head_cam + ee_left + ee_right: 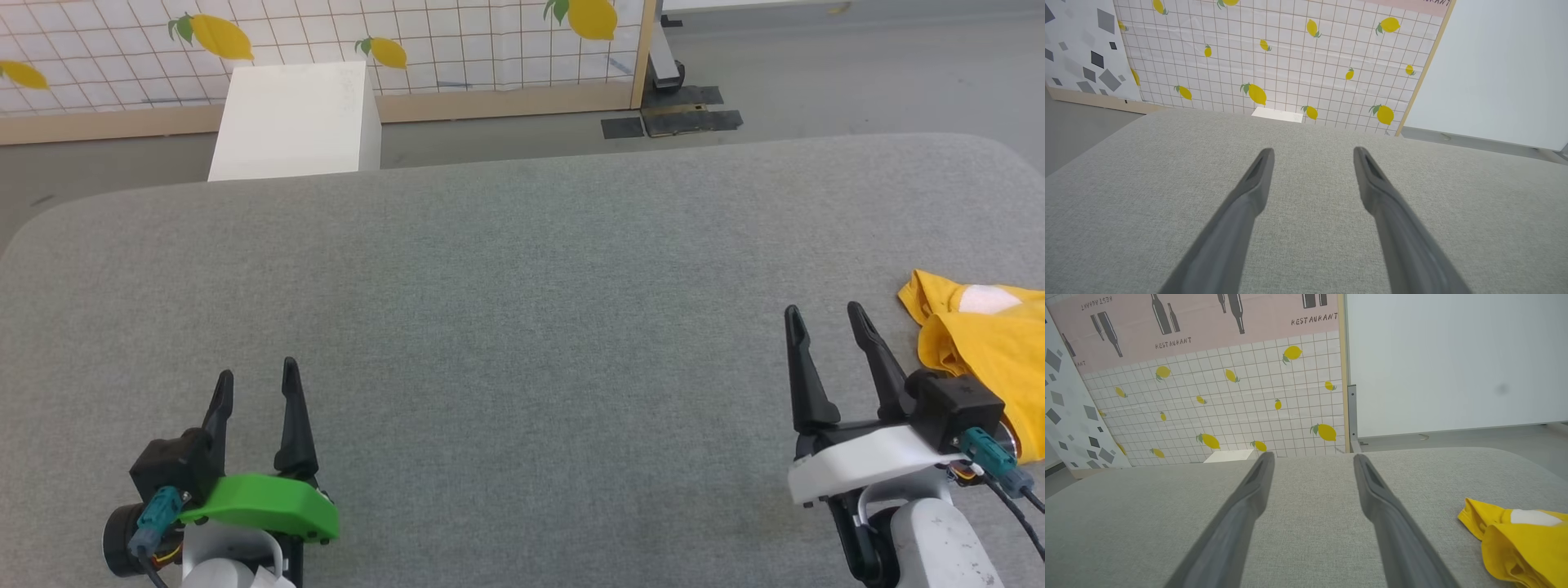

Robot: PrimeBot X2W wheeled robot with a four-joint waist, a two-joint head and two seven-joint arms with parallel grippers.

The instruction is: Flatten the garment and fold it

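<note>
The garment (988,351) is a crumpled mustard-yellow T-shirt with a white patch, lying at the far right edge of the grey padded table (506,310) and cut off by the frame. In the right wrist view the garment (1519,543) sits at the lower right, beside the fingers. My right gripper (823,313) stands open just left of it, not touching it, with nothing between its fingers. Near the front left of the table, my left gripper (256,372) is open and empty, far from the shirt. Bare grey fabric shows between the left fingers (1249,192).
A white box (294,118) stands on the floor behind the table's far left edge. A lemon-print tiled panel (326,41) with a wooden frame runs along the back. Dark floor plates (678,118) lie past the far edge.
</note>
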